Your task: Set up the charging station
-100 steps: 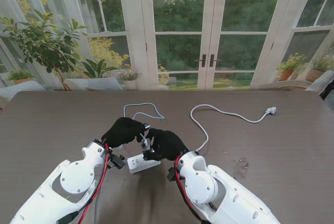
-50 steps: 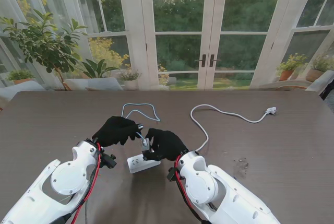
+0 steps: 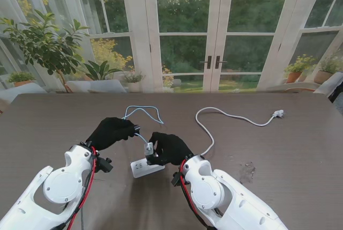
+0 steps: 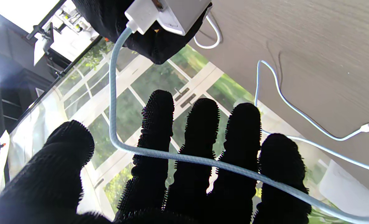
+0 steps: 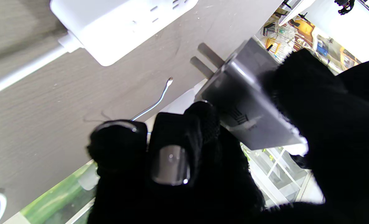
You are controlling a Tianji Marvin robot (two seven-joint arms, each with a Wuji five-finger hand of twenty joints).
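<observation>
Right hand (image 3: 170, 147) is clamped on the charger brick (image 5: 249, 115), thumb on one face and fingers on the other, prongs (image 5: 203, 62) bare and aimed toward the power strip (image 3: 147, 167), not yet in. The strip lies loose on the tabletop (image 3: 278, 149) just nearer to me than that hand, nothing pinning it.

Risks:
- Strip isn't held. Any off-axis push on insertion will likely skid or tip it instead of seating the prongs.
- Prongs look angled to the socket face in the right wrist view; a skewed entry could jam or glance off.
- Blue cable (image 4: 116, 102) is plugged into the brick and drapes across the left hand's fingers (image 4: 200, 140). Left hand (image 3: 111, 132) has its fingers spread, gripping nothing, so the cable could snag and tug the brick off line.

Farther out, the cable's slack loops (image 3: 144, 111) and the strip's white lead (image 3: 225, 115) ending in its plug (image 3: 277, 113) lie free; drag looks minor.
</observation>
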